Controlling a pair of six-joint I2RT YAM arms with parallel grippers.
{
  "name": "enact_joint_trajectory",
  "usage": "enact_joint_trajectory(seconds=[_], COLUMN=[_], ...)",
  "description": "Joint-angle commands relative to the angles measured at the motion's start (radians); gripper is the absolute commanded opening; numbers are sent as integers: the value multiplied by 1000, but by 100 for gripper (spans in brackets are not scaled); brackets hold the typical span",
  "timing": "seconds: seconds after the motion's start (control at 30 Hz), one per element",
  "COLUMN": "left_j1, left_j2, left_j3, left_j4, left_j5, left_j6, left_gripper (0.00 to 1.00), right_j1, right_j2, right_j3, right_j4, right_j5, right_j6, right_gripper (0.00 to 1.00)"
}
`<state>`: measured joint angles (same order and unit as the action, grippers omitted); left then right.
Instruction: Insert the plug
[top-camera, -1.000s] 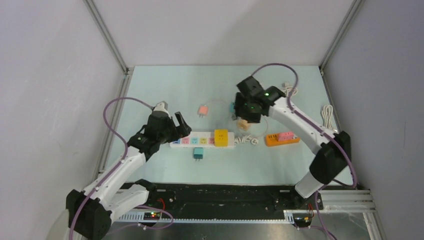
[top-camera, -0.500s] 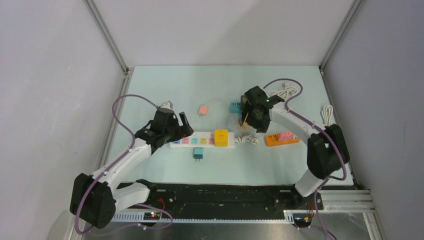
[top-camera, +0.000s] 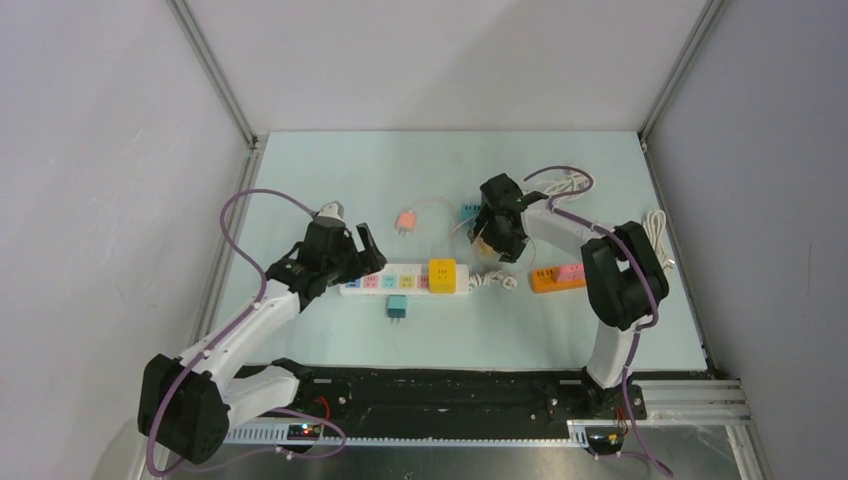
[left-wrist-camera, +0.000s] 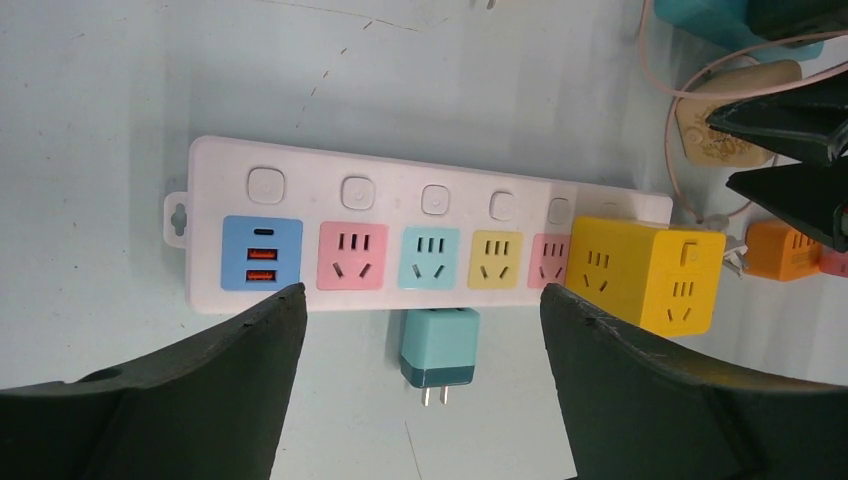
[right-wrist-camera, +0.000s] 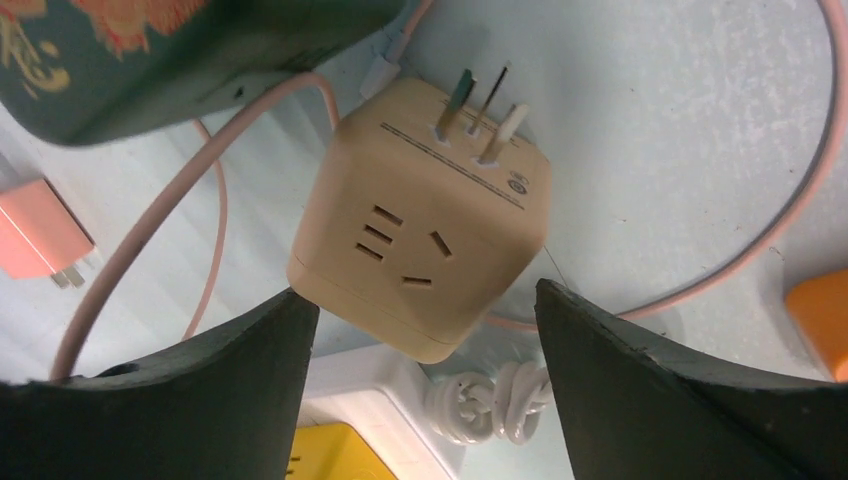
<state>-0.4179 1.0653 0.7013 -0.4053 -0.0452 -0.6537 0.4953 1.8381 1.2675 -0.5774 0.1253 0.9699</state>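
A white power strip (top-camera: 400, 281) (left-wrist-camera: 300, 165) with coloured sockets lies mid-table, with a yellow cube adapter (top-camera: 442, 274) (left-wrist-camera: 645, 275) plugged into its right end. A small teal plug (top-camera: 397, 307) (left-wrist-camera: 440, 345) lies flat against the strip's near edge, prongs pointing away from it. My left gripper (top-camera: 365, 250) (left-wrist-camera: 422, 293) hangs open above strip and teal plug, holding nothing. My right gripper (top-camera: 490, 240) (right-wrist-camera: 425, 295) is open around a beige cube plug (right-wrist-camera: 425, 220), three prongs pointing away; the fingers do not clamp it.
A pink plug (top-camera: 406, 220) (right-wrist-camera: 40, 240) with a thin pink cable, a teal patterned box (top-camera: 470, 212) (right-wrist-camera: 150, 50) and an orange socket strip (top-camera: 560, 277) lie around the right gripper. The strip's coiled white cord (right-wrist-camera: 490, 400) and white cables (top-camera: 657, 232) lie at the right.
My right gripper has dropped lower over the beige cube and its jaws have spread wider. The left gripper shifted slightly towards the strip, then held still.
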Motion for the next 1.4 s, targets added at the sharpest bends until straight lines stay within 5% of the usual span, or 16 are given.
enact_joint_trajectory(seconds=[0.0, 0.17, 0.5, 0.7, 0.77, 0.9, 0.97, 1.37], left_j1=[-7, -6, -6, -5, -6, -16, -23, -148], left_j2=[-22, -26, -26, -43, -58, -112, -141, -285], left_j3=[-7, -13, -24, -29, -24, -13, -10, 31], left_j4=[22, 23, 22, 24, 23, 23, 24, 27], left_j5=[1, 0, -4, -7, -6, -21, -27, -22], left_j6=[17, 19, 26, 20, 22, 35, 38, 64], left_gripper=[90, 91, 91, 91, 91, 91, 91, 91], right_j1=[-6, -4, -13, -7, -7, -3, -2, -14], right_j2=[38, 93, 171, 171, 157, 98, 52, -326], right_j3=[82, 181, 286, 263, 245, 220, 204, 106], right_j4=[-19, -142, -276, -282, -274, -257, -240, -235], right_j5=[82, 140, 173, 167, 160, 153, 141, -97], right_j6=[37, 61, 145, 151, 148, 129, 104, -83], right_gripper=[86, 99, 95, 76, 52, 24, 17, 16])
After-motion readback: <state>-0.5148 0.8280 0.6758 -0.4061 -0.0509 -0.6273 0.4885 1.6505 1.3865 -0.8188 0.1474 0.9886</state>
